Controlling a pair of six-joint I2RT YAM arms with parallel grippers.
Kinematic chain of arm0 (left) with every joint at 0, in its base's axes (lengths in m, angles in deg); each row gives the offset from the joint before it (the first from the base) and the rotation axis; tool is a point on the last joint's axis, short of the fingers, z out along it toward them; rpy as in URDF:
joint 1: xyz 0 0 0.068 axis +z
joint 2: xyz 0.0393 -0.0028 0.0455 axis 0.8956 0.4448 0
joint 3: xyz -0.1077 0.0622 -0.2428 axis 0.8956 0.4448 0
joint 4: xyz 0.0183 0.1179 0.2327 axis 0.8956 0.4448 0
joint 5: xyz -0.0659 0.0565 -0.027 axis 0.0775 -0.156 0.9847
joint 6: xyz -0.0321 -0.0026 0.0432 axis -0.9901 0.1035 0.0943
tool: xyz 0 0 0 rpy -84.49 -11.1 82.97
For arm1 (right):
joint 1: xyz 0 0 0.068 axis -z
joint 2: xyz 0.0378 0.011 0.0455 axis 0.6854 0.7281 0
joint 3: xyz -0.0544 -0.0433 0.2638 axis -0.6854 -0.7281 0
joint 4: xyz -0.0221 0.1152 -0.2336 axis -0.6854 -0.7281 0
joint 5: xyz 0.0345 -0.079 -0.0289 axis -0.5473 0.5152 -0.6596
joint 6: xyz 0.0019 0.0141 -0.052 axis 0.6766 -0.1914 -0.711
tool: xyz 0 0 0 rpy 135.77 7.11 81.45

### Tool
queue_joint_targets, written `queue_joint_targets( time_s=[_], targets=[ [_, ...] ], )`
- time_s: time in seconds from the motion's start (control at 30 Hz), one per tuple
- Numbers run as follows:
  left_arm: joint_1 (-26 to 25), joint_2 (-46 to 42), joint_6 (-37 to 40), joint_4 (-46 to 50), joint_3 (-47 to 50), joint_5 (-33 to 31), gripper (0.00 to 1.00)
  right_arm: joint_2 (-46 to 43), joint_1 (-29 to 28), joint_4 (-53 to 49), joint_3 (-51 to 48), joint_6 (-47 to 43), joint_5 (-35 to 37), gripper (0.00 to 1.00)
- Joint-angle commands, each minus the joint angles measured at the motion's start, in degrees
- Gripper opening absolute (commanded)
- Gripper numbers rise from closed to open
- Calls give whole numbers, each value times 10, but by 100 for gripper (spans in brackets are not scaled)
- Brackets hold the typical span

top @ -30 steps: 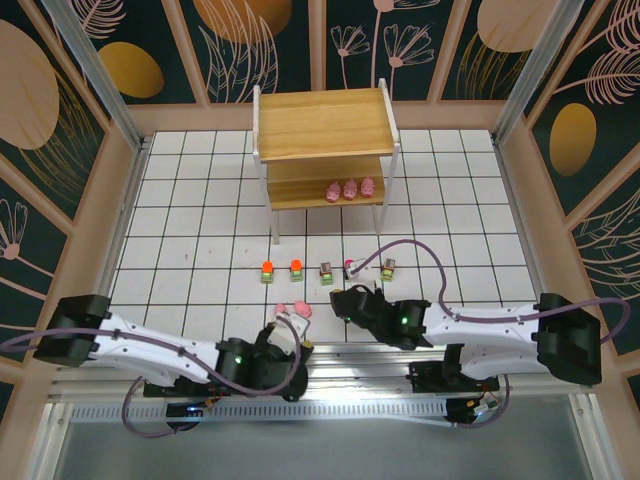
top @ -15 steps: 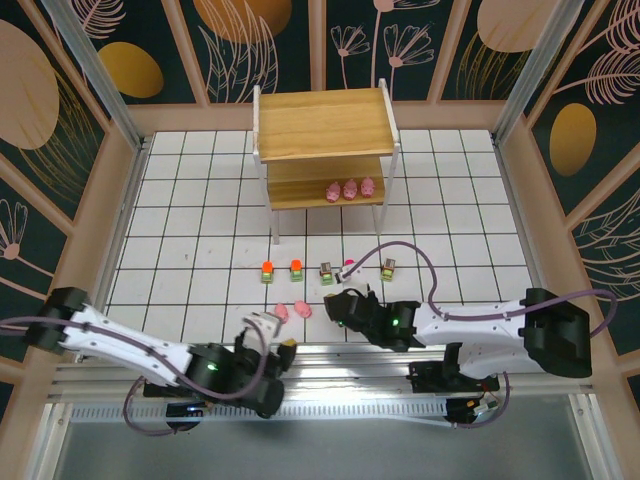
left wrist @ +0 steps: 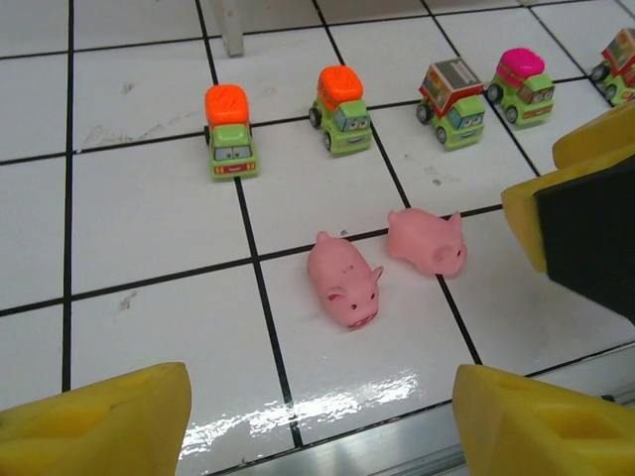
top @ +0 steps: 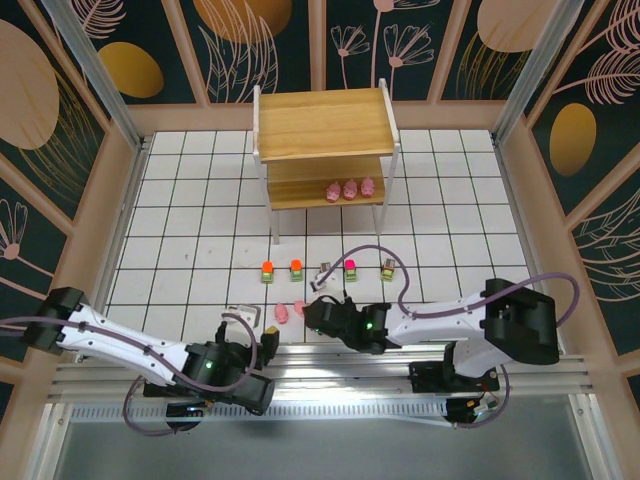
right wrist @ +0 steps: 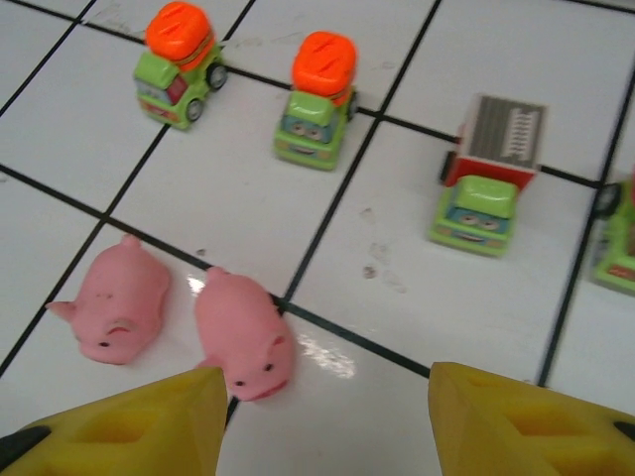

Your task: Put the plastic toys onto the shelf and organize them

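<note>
The shelf (top: pixel 325 125) stands at the far side of the white tiled bench (top: pixel 180 220). Three pink pigs (top: pixel 350 188) sit in a row on its lower board, toward the right end.

In front of the shelf, five green cars (top: pixel 326 274) stand in a line on the bench. Going from left to right in the view from above, two have orange tops, one has a grey-brown top, one has a bright pink top, and the last has a grey-brown top too. They are near each other but not touching.

Two more pink pigs (left wrist: pixel 343 281) lie on the bench, closer to the arms than the cars are. They are just beside each other, and both point their noses toward the near edge.

The left hand (left wrist: pixel 319 407) is open. Its two yellow fingers (left wrist: pixel 94 421) are spread wide and hold nothing. The two pigs lie on the tiles a little way in front of it. From above, it sits low by the near edge, to the left of those pigs.

The right hand (right wrist: pixel 325 392) is open too, with nothing between its yellow fingers (right wrist: pixel 526 426). It is low over the bench, just to the right of the two pigs. One pig lies right in front of the finger at the left of the right wrist view, nose toward it — I cannot tell if they touch. In the left wrist view, a yellow and black part of this hand shows beside the right-side pig, not touching it.
</note>
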Motion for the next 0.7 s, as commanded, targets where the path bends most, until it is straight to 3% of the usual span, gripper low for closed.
queue_joint_targets(
  time_s=[0.0,0.13,0.33,0.47,0.67],
  targets=[
    [15,-8,-18,-37,10,13,71,27,-13,17,25,9,1,58],
    [68,-54,75,-133,39,30,71,39,-14,21,30,-3,1,59],
    [182,-48,229,-207,34,70,71,36,-11,23,21,-9,-1,60],
    [247,-62,288,-225,32,80,71,27,-11,28,13,-8,0,60],
    [370,-83,414,-311,59,163,72,27,-12,39,9,-21,-6,61]
  ],
)
